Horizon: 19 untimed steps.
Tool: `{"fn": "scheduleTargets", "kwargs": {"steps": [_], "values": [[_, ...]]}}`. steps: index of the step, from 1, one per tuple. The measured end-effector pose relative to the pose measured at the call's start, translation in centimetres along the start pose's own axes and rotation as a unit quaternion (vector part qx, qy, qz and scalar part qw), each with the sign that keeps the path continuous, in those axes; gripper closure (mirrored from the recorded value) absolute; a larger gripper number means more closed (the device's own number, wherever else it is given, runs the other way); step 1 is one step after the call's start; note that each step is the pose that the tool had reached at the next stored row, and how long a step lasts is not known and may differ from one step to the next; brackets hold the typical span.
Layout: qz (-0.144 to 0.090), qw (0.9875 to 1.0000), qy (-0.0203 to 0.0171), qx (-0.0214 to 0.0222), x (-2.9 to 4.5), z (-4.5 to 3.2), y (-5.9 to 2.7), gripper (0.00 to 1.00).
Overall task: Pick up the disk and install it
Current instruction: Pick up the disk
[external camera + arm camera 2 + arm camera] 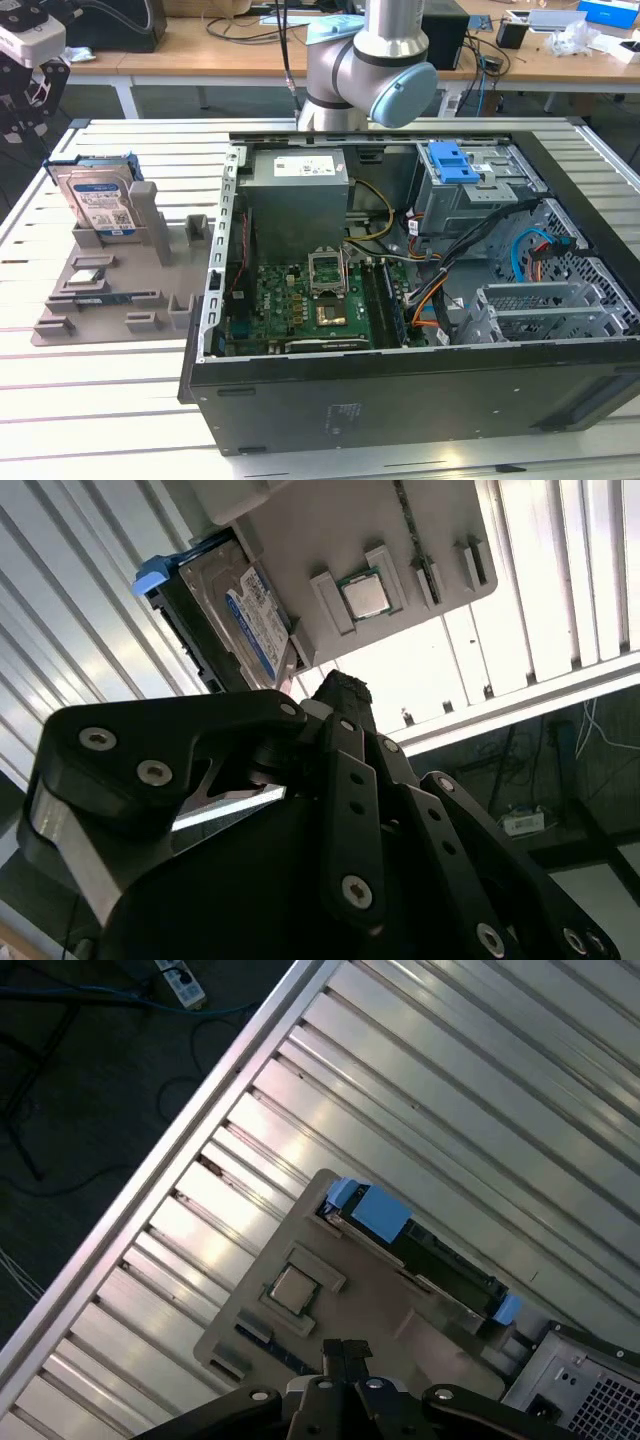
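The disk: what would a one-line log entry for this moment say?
disk: upright in grey holder, ungrasped | end effector: shut, empty, apart from disk | computer case: open

Silver-grey arm (335,62), pale-blue joint cap (403,95) — black gripper (340,695) of linked bars, silver screw heads (98,739).

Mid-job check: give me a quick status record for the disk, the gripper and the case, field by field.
disk: standing on edge in a holder of the grey fixture tray, label facing out
disk location: on the exterior view's left of the computer case, on the slatted table
gripper: hovers over the tray, apart from the disk; looks shut, holding nothing
case: open, motherboard exposed; drive cage with blue latch at its far side
progress: disk not yet picked up
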State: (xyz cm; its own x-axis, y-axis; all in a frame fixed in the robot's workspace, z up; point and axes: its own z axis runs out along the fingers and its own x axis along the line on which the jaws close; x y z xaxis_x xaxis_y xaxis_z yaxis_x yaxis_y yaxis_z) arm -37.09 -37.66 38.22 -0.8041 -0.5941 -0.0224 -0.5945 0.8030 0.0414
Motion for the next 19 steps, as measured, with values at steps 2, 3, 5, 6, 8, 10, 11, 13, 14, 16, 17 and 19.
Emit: {"fn": "scheduleTargets", "kwargs": {"steps": [2, 3, 5, 6, 8, 10, 11, 13, 14, 16, 17, 19], "values": [[-0.009, 1.0, 0.0004, -0.0002, 0.0, 0.0, 0.0, 0.9], [-0.012, 0.9999, 0.0005, -0.0003, 0.0, 0.0, 0.0, 0.9], [-0.018, 0.9998, 0.0008, -0.0004, 0.0, 0.0, 0.0, 0.9], [-0.021, 0.9998, 0.0009, -0.0005, 0.0, 0.0, 0.0, 0.9], [-0.028, 0.9996, 0.0012, -0.0006, 0.0, 0.0, 0.0, 0.9], [-0.036, 0.9993, 0.0015, -0.0008, 0.0, 0.0, 0.0, 0.9], [-0.039, 0.9992, 0.0016, -0.0009, 0.0, 0.0, 0.0, 0.9], [-0.044, 0.999, 0.0018, -0.001, 0.0, 0.0, 0.0, 0.9], [-0.047, 0.9989, 0.002, -0.0011, 0.0, 0.0, 0.0, 0.9], [-0.053, 0.9986, 0.0022, -0.0012, 0.0, 0.0, 0.0, 0.9], [-0.058, 0.9983, 0.0024, -0.0013, 0.0, 0.0, 0.0, 0.9], [-0.067, 0.9977, 0.0028, -0.0015, 0.0, 0.0, 0.0, 0.9]]}}
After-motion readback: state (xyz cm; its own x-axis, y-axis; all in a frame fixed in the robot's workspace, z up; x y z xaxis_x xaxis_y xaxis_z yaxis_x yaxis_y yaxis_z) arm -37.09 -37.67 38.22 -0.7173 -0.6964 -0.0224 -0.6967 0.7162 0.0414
